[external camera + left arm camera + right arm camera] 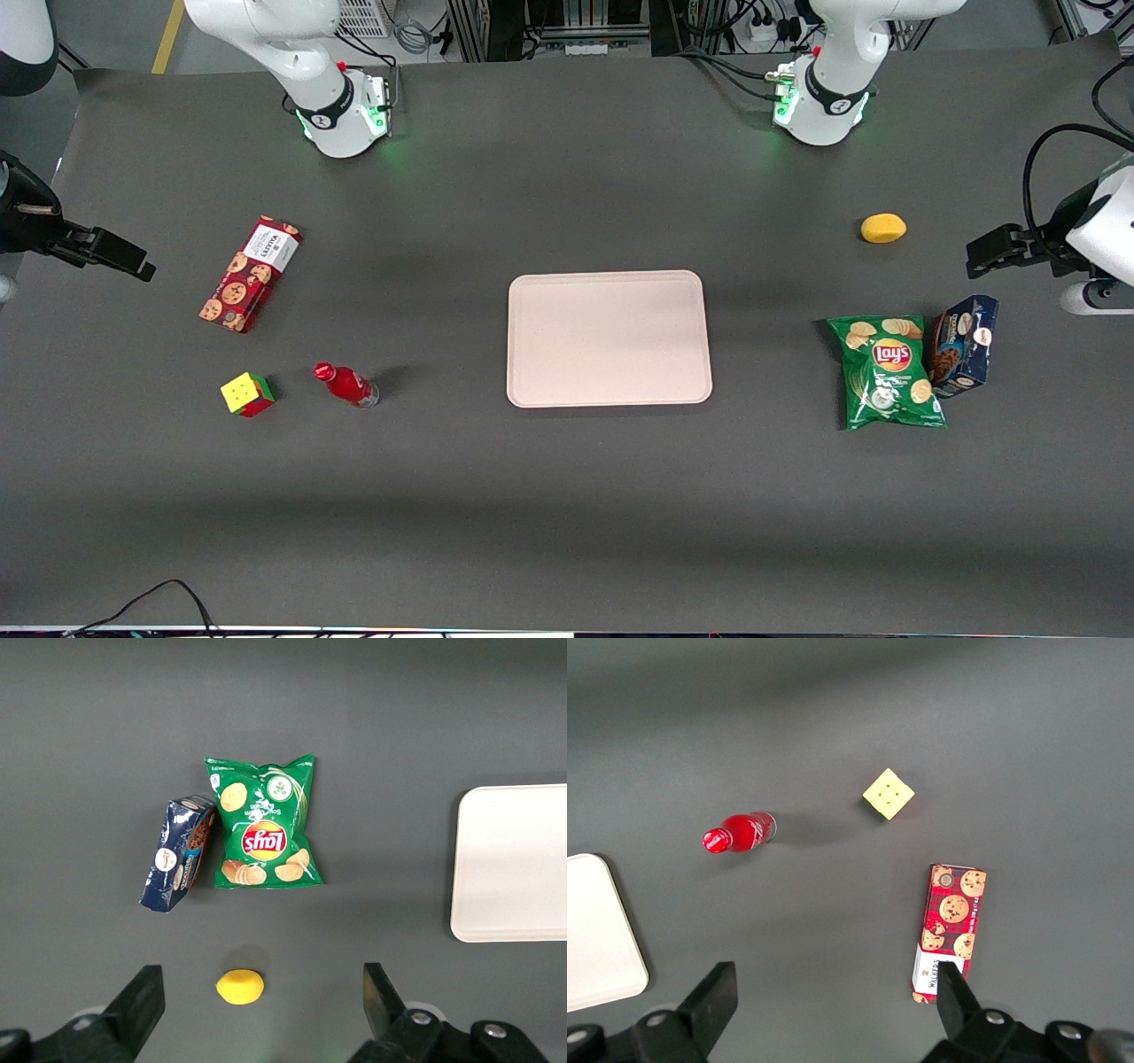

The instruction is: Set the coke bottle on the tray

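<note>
The coke bottle (pixel 345 385), red with a red cap, lies on its side on the dark table, between the colourful cube and the tray; it also shows in the right wrist view (pixel 738 833). The tray (pixel 609 338), pale pink-beige and bare, lies in the middle of the table; one corner of it shows in the right wrist view (pixel 594 930). My right gripper (pixel 133 264) hovers at the working arm's end of the table, farther from the front camera than the bottle and apart from it. It is open and empty (pixel 833 988).
A red cookie box (pixel 251 273) lies beside the gripper. A colourful cube (pixel 247 393) sits beside the bottle. Toward the parked arm's end lie a green chips bag (pixel 888 372), a blue box (pixel 964 346) and a yellow fruit (pixel 883 228).
</note>
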You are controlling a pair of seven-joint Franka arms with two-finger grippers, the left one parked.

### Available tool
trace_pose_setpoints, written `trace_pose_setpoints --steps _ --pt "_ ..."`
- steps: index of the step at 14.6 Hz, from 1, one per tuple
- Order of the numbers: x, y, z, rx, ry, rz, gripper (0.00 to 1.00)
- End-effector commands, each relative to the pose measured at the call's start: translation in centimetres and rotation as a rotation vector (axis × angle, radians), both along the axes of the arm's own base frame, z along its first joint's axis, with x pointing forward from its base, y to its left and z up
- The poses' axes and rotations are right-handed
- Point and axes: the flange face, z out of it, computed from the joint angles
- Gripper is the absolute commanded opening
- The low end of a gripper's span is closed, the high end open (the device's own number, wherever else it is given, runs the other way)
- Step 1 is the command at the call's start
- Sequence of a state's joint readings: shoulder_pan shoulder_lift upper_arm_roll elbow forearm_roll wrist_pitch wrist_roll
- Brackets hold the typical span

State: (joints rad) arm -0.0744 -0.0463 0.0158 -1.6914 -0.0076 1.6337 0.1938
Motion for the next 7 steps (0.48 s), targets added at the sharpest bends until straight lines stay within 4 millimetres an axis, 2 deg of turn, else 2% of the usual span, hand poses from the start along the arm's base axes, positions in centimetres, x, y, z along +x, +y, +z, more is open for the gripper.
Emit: trace_pose_setpoints --steps 1,7 --pt "-0.14 0.04 -0.04 -0.018 -0.006 0.002 1.0" --pt "0.13 -0.06 -0.25 -0.018 -0.003 -0.001 1.0"
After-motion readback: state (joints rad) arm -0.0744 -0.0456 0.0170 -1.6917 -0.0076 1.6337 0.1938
